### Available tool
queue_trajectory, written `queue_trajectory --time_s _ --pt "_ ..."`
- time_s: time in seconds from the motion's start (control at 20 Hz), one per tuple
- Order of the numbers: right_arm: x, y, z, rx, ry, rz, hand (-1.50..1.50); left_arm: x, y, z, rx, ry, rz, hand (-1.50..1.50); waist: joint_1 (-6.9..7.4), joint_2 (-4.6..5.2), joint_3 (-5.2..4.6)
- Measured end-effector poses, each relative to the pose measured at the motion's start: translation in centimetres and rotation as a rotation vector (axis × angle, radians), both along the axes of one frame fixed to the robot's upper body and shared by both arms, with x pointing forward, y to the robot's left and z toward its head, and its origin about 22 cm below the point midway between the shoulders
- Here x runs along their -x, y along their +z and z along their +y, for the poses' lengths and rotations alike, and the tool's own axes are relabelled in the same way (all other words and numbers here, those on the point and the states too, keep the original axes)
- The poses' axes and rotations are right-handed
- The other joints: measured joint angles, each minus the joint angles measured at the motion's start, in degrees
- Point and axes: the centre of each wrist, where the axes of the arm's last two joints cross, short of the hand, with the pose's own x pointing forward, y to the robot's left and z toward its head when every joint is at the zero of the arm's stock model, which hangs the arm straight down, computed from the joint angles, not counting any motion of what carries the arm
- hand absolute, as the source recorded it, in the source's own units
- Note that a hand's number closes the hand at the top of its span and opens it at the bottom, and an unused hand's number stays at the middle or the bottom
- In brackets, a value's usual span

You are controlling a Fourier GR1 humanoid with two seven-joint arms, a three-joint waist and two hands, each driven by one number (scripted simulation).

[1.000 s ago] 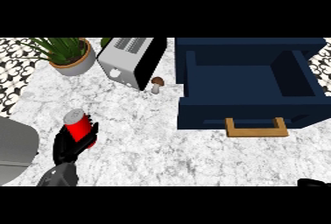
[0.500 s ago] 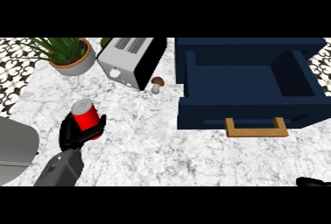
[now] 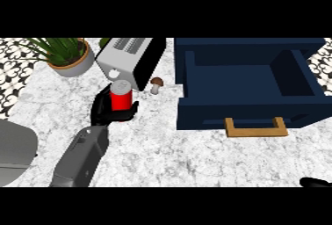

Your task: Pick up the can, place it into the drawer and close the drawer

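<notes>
**Red can held beside the toaster, open drawer off at three o'clock**

Red and cylindrical with a silver metal top, the can [image 3: 120,98] sits upright inside the curled black fingers of the left robot hand [image 3: 107,110], fingers and thumb wrapped round its lower body. It shows over the white marbled desk [image 3: 162,154], just beside the silver-and-black toaster [image 3: 130,59] at its twelve o'clock, with a small brown-capped mushroom [image 3: 156,84] near at about one o'clock.

Risks, as I judge them:
- The path to the open navy-blue drawer [image 3: 250,83] runs toward three o'clock, past the mushroom and the toaster's corner; a low or tight sweep could clip either one.
- The drawer's front wall, carrying the tan wooden handle [image 3: 256,128], stands between can and cavity; a can carried too low could strike that wall rather than clear it.
- The grip covers the lower half only, so the can may tilt on release and end up lying down or against the drawer's rim, blocking closure.
- A green potted plant in a grey pot [image 3: 65,55] at eleven o'clock lies away from the route.

The right robot hand [image 3: 316,182] shows only as a dark sliver at the lower right edge; whether its fingers are apart or together I cannot tell.

No brand, label or readable writing appears on the can, toaster or drawer.
</notes>
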Motion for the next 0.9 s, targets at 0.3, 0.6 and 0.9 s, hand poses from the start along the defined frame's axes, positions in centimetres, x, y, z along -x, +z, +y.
queue_trajectory --time_s 0.3,0.6,0.9 --pt "-0.4 0.2 0.1 0.009 -0.015 -0.007 -1.5 -2.0 3.5 -3.0 -0.044 -0.062 0.0 1.5 0.71 -0.07 0.0" --pt "0.1 0.3 -0.1 0.014 -0.02 -0.001 -1.5 -2.6 5.8 -3.5 -0.09 -0.071 0.08 1.5 1.17 -0.08 -0.05" --pt "0.1 0.1 -0.3 0.011 -0.018 0.001 -1.5 -3.5 7.5 -3.5 -0.127 -0.042 0.189 1.5 0.98 0.24 -0.15"
